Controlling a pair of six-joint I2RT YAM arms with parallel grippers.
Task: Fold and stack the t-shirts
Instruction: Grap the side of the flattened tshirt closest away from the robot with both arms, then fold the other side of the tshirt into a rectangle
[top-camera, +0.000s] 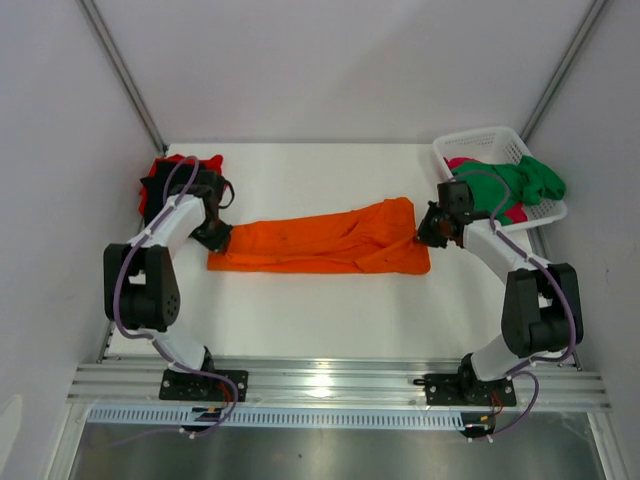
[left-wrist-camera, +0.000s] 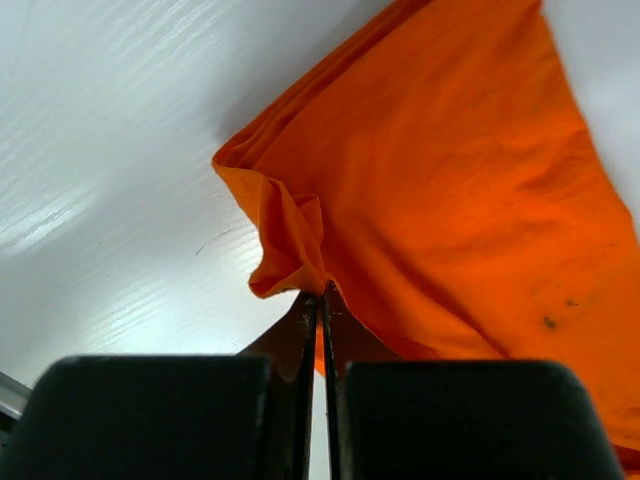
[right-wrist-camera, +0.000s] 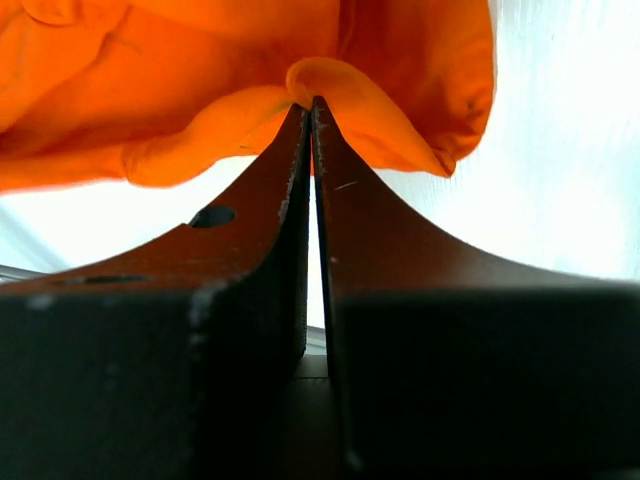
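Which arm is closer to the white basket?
Right. The right gripper pinches the orange t-shirt just beside the basket; the left gripper holds the shirt's opposite end, far from it.

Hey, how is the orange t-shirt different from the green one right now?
The orange t-shirt lies stretched in a long band on the table; the green t-shirt sits bunched in the white basket, spilling over its rim. The orange t-shirt is pinched at its ends by the left gripper and the right gripper; no gripper holds the green t-shirt. Both are plain cloth, and neither is folded into a small rectangle yet.
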